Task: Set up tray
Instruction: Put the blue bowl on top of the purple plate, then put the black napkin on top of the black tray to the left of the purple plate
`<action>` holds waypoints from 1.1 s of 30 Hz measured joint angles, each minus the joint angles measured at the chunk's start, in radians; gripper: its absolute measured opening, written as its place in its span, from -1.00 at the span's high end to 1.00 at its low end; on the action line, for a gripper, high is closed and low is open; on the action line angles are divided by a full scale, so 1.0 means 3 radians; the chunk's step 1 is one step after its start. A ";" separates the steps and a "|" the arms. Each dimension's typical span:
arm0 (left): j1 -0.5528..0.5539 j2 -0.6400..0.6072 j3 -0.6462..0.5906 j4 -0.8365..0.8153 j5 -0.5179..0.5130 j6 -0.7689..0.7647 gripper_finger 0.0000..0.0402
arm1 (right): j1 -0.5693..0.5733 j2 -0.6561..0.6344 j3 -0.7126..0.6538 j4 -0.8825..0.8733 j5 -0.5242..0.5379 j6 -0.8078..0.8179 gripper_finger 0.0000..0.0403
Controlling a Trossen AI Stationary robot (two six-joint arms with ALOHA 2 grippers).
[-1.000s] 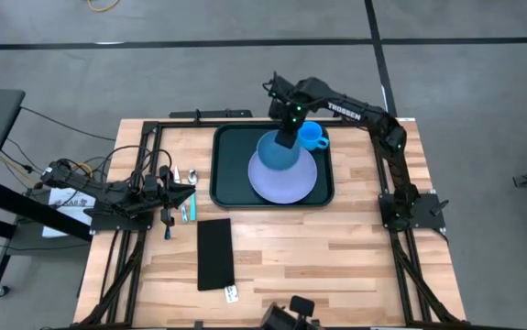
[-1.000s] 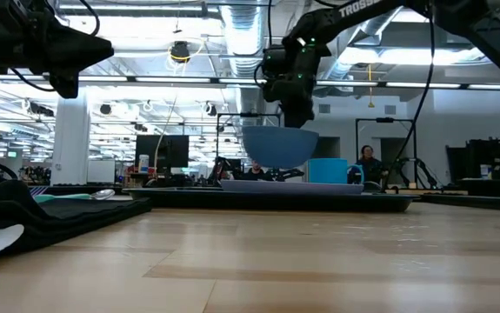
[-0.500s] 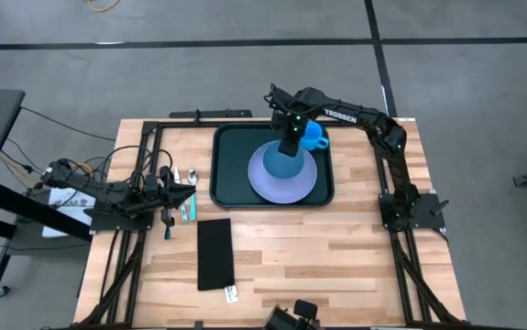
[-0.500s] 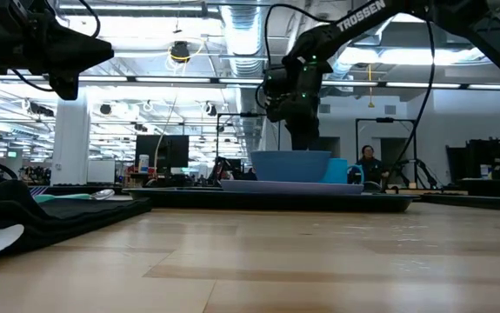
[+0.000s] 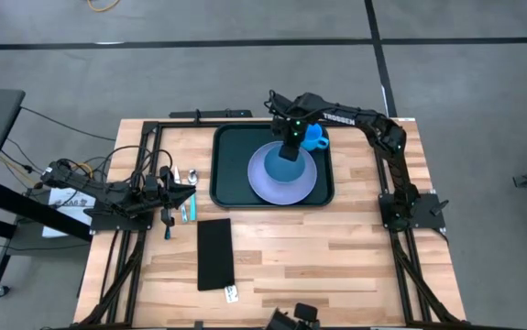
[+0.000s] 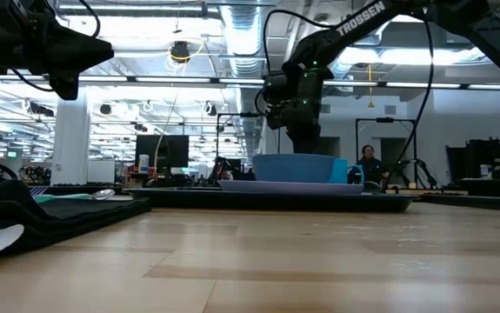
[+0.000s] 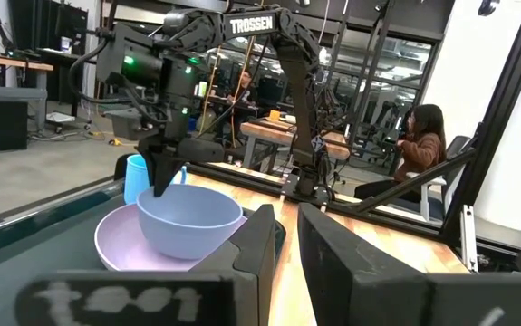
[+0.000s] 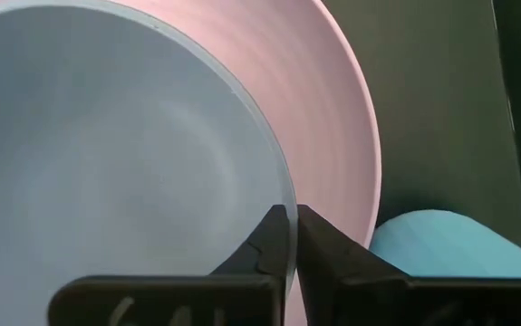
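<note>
Dark tray [image 5: 229,165]: you see a raised rim, rounded corners.
Right gripper [image 5: 290,150]: jaws pinching the bowl [image 5: 285,162] rim.
Left gripper [image 5: 188,191]: jaws nearly closed, empty.
Bench [image 5: 336,247]: pale wood planks.

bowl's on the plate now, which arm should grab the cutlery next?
Left. Its gripper rests at the table's left edge beside the cutlery. The right gripper pinches the pale blue plastic bowl's rim over the dark tray.

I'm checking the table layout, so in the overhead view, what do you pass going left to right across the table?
Left gripper parked at the table's left edge → narrow flat black napkin → large dark green-black plastic tray → round lavender plate → pale blue bowl, its rim in the right gripper's fingers → bright blue cup.
</note>
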 joint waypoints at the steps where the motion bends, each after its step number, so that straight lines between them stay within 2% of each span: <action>1: 0.0000 0.0000 0.0000 0.0000 0.0000 0.0000 0.79 | 0.0001 0.0000 0.0000 0.0013 0.0000 -0.0005 0.94; 12: 0.0000 0.0000 0.0000 0.0000 0.0000 0.0001 0.79 | 0.0024 0.0000 0.0000 0.0034 0.0010 -0.0005 0.71; 33: 0.0000 0.0000 0.0000 0.0001 0.0000 0.0003 0.79 | 0.0023 -0.0002 0.0000 0.0008 0.0009 -0.0005 0.69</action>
